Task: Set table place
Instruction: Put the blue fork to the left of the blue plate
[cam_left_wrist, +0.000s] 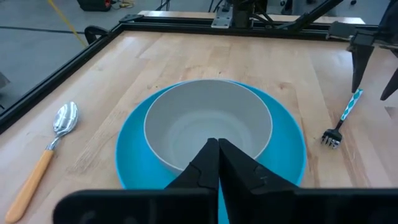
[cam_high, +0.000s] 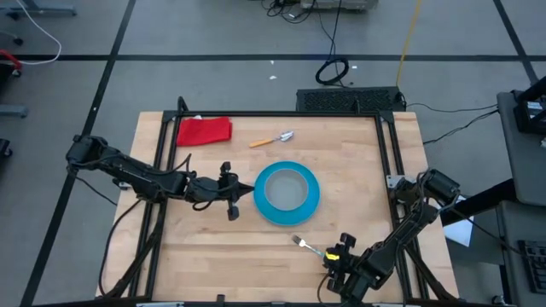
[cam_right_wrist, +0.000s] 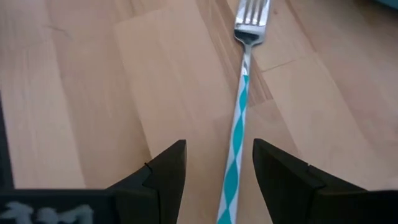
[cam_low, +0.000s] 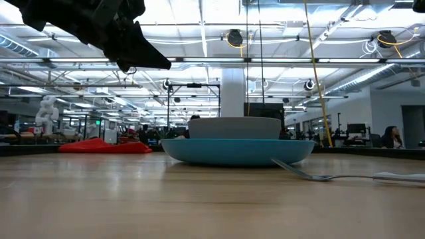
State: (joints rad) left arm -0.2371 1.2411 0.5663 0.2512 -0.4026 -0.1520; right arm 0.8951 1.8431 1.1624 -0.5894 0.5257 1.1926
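Light-wood butcher-block desk carries a grey bowl nested in a round bright-blue plate at centre frame, an orange-handled silver spoon lying above it. Left tool, fingers pressed together and empty, hovers just left of the plate. Right tool, open, straddles the teal-patterned fork at lower right, likely to grasp it.
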